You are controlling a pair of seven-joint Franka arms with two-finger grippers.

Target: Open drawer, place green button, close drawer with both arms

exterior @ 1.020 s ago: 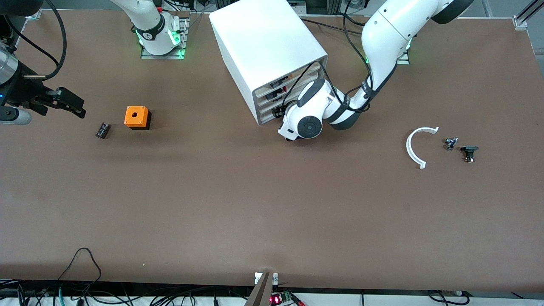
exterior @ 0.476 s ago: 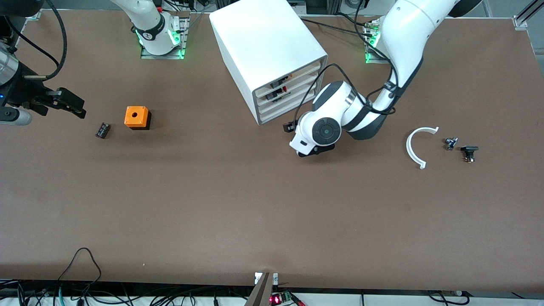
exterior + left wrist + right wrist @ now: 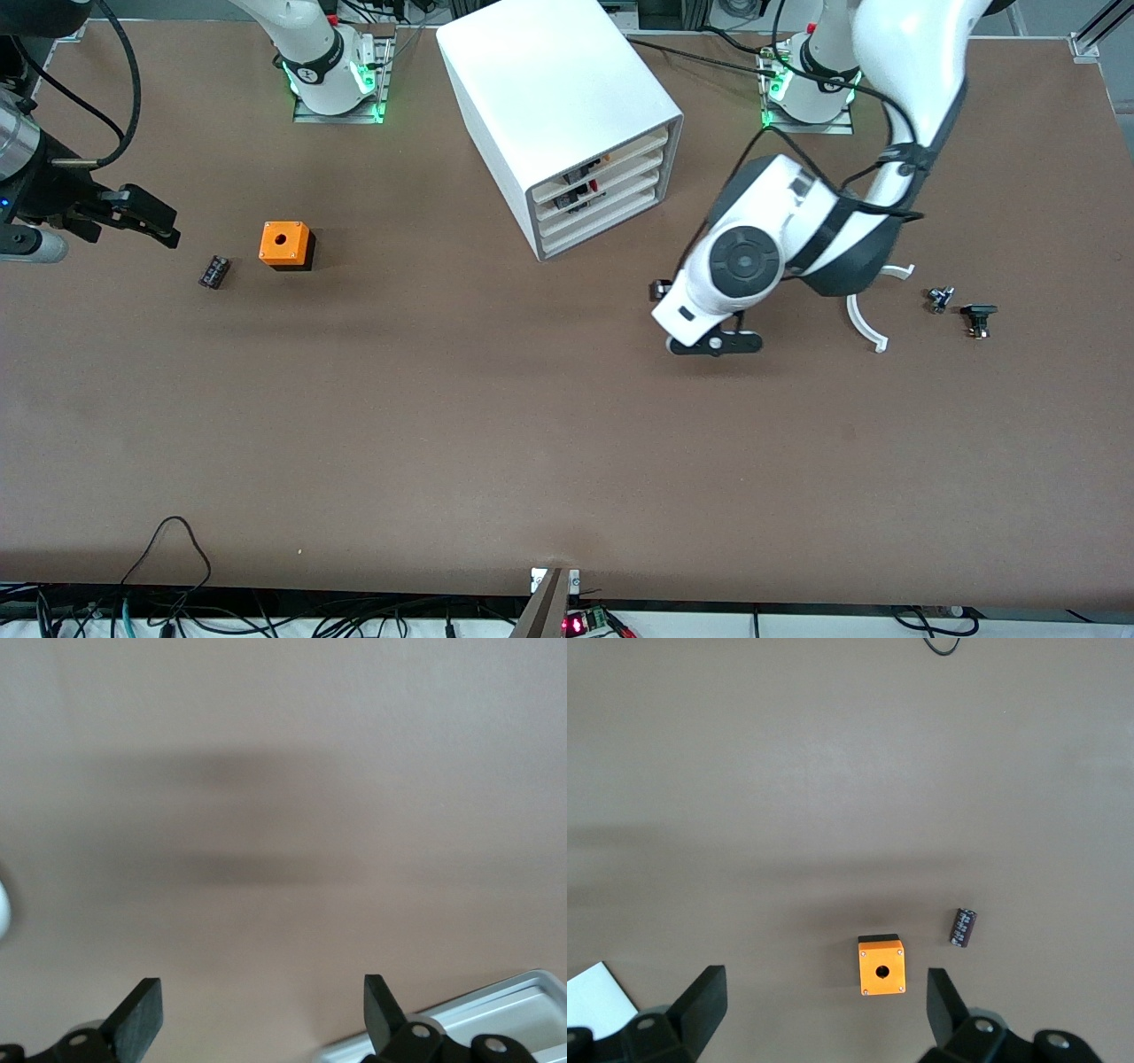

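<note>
Centrally, near the top of the front view, the white cabinet (image 3: 558, 115) stands with all 4 drawers pushed in; the drawer (image 3: 602, 232) at the bottom is flush with the 3 above it. The left arm (image 3: 895, 97) bends down from the upper right of the frame, its left gripper (image 3: 704, 319) over bare table at centre right, jaws spread wide and holding nothing. At the frame's left edge the right gripper (image 3: 146, 217) waits, jaws likewise wide and empty. A white curved part (image 3: 864, 328) lies at the right. An orange box (image 3: 285, 244) sits at the left, a small black part (image 3: 213, 270) beside it. The button (image 3: 939, 299) lies at the far right, just beside a black-capped part (image 3: 978, 317).
</note>
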